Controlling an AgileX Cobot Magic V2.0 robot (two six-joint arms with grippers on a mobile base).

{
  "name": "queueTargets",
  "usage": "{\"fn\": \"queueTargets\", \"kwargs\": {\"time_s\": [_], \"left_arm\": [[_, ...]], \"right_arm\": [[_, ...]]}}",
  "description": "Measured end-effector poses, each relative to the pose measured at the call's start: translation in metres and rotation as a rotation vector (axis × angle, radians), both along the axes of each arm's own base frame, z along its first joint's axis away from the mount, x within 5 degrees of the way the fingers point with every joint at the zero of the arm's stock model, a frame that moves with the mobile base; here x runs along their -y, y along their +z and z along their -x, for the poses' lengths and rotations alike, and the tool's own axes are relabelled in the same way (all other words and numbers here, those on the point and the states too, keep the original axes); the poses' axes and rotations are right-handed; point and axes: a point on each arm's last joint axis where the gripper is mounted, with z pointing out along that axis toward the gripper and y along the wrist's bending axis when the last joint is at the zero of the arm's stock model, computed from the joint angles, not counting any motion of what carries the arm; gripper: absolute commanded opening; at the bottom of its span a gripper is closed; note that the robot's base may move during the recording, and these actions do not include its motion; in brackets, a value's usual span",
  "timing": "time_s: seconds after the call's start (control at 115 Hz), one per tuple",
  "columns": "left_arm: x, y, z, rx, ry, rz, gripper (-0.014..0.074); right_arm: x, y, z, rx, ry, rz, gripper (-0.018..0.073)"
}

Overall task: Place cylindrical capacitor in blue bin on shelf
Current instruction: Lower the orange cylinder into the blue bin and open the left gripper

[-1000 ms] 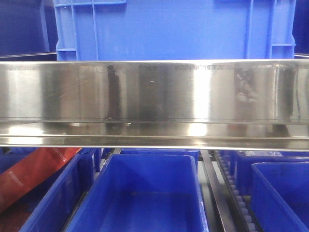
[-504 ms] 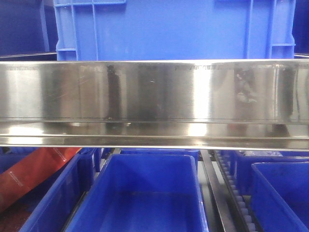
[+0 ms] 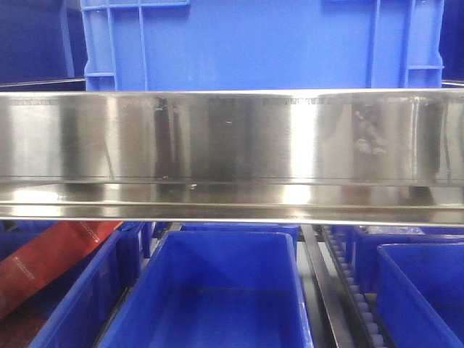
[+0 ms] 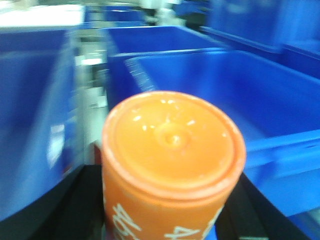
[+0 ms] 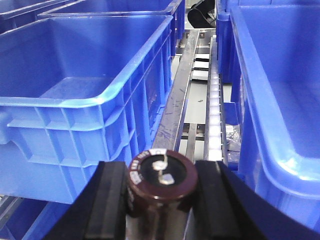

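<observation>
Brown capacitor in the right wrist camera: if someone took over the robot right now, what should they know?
Right gripper: shut on the capacitor, in line with the roller track beside the blue bin, not in it.
Left gripper: shut on an orange cylinder.
Done: capacitor grasped, at the shelf.
Left: move it over the blue bin and release.

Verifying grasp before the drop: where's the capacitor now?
Right wrist view, bottom centre: the dark brown capacitor is clamped in the right tool, facing the roller track between the left-hand blue bin and the right-hand blue bin.
</observation>
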Motion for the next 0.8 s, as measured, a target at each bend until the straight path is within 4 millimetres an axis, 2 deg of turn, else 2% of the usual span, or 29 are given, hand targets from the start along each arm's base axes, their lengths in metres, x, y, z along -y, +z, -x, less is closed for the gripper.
{"fn": "queueTargets", "kwargs": {"time_s": [0.078,0.209,0.252,0.4,0.539,0.661,0.8], "left_arm": [[0.021,0.015,-0.016,0.008,-0.053,-0.023,-0.0111],[0.07,0.035,-0.059,-0.001,-0.115,-0.04,-0.0111],[0.08,0.042,-0.068,0.001,-0.126,-0.029,-0.0111],[0.12,0.044,-0.112,-0.058,-0.141,-0.031,-0.0111],[0.151,0.032,-0.148,-0.136,-0.141,-0.06,-0.0111],[0.173,0.005,-0.175,-0.235,-0.135,-0.118,-0.0111],[0.189,-0.027,-0.195,-0.315,-0.13,-0.173,-0.0111]], "right_arm": [[0.0,0.001,0.0,0.011,-0.002,-0.002,-0.0162],[0.0,0.002,0.0,0.017,0.001,-0.014,-0.0162],[-0.001,0.002,0.0,0.018,0.003,-0.022,-0.0162],[-0.002,0.002,0.0,0.017,0.011,-0.044,-0.0162],[-0.002,0.002,0.0,0.017,0.012,-0.044,-0.0162],[-0.002,0.002,0.0,0.017,0.012,-0.044,-0.0162],[-0.002,0.002,0.0,0.017,0.012,-0.044,-0.0162]]}}
